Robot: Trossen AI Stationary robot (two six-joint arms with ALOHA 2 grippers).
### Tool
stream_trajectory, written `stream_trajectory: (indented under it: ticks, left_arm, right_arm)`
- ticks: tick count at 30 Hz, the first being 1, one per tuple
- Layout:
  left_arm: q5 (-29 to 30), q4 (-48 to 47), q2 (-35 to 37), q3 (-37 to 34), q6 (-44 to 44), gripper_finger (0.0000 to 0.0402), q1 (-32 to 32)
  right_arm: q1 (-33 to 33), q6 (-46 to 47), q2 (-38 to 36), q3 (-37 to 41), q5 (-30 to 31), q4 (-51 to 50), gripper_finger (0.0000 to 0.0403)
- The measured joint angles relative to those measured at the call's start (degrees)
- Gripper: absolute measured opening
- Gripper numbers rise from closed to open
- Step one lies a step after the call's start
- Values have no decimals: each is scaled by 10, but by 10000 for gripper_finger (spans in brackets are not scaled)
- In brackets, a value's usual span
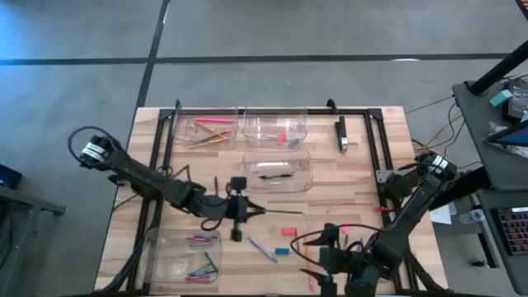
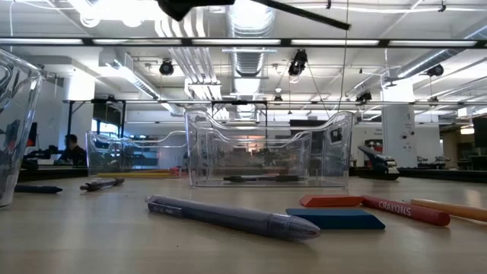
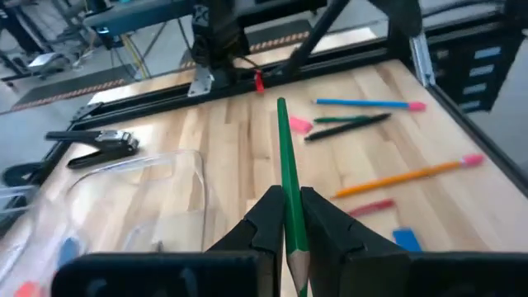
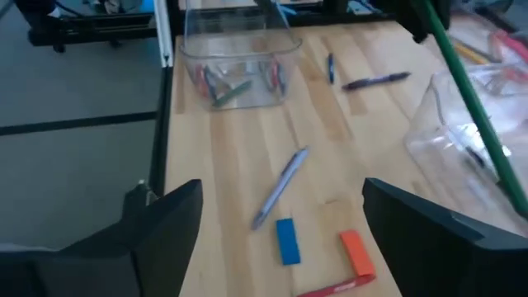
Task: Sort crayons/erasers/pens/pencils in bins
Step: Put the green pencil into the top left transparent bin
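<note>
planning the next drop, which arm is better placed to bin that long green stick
Left. The left gripper is already shut on the green stick, above the table's middle. The right gripper hangs open and empty over the near edge, above a blue eraser.

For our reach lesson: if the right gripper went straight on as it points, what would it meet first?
Probably the blue eraser, just ahead of the open right gripper; the grey pen lies beyond it. Depth is unclear.
</note>
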State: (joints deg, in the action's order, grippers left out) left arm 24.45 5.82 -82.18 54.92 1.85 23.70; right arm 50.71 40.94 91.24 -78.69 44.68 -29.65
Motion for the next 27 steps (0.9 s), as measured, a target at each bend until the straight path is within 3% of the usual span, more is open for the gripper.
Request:
stream_trajectory:
  ticks: [4,7,11,13,18,23,27]
  left_arm:
    - [31,-86,57,-1,0,15,-7]
    - [101,-182,114,-2,-5,15,-17]
    - [225,-363,194,-5,-86,15,-54]
    - [251,-457,233,-12,-148,15,-88]
    - [224,-562,301,-40,-226,15,-206]
    - [118,-542,325,-67,-174,15,-322]
    - [70,-519,318,-71,-133,15,-394]
  right_arm:
    - [7,-8,0,-5,4,-1,321]
    - [11,0,0,-2,3,-3,315]
    - [14,13,3,0,4,-6,306]
    - [17,13,3,1,3,-6,303]
    - [17,12,7,5,3,-7,299]
    - [17,12,7,12,5,-7,299]
    - [17,21,7,19,5,-5,299]
